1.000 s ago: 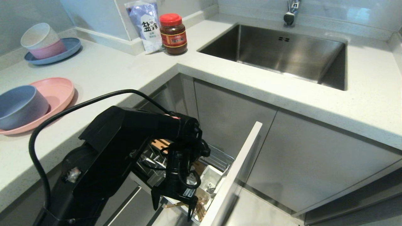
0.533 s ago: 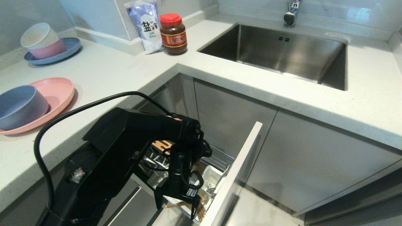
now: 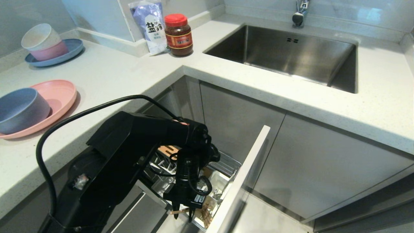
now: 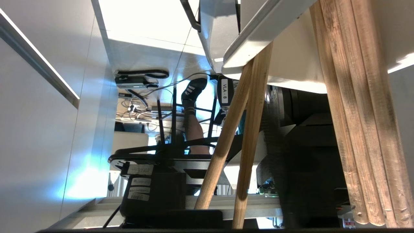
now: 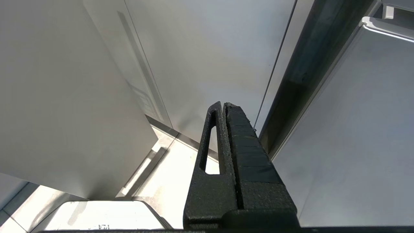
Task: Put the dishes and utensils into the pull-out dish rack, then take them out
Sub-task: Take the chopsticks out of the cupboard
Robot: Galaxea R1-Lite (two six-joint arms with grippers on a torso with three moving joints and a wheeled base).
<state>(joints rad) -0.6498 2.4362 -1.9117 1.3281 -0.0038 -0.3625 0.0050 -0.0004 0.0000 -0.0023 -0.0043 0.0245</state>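
The left claw (image 3: 182, 217) is being held pointing down at a slant over the near corner of the pull-out rack (image 3: 226, 165), beside the rack's white front panel (image 3: 241, 181). Its fingers are being drawn narrow, and a pair of chopsticks (image 3: 181, 211) is lying right at their tips, long axis roughly level and crossing the fingers. In the left wrist view the chopsticks (image 4: 239, 142) are being seen running lengthwise close to the camera, under the white cutlery cup (image 4: 258, 38), beside a bundle of other wooden sticks (image 4: 355, 129). Whether they are being pinched firmly cannot be told; it is judged that a grip is being made for lifting them out. The pink plate (image 3: 59, 97) and blue-grey bowl (image 3: 21, 108) are sitting on the counter (image 3: 113, 74), well left of the rack. The right claw (image 5: 226, 136) is being kept pressed together and empty, parked low by the cabinet fronts.
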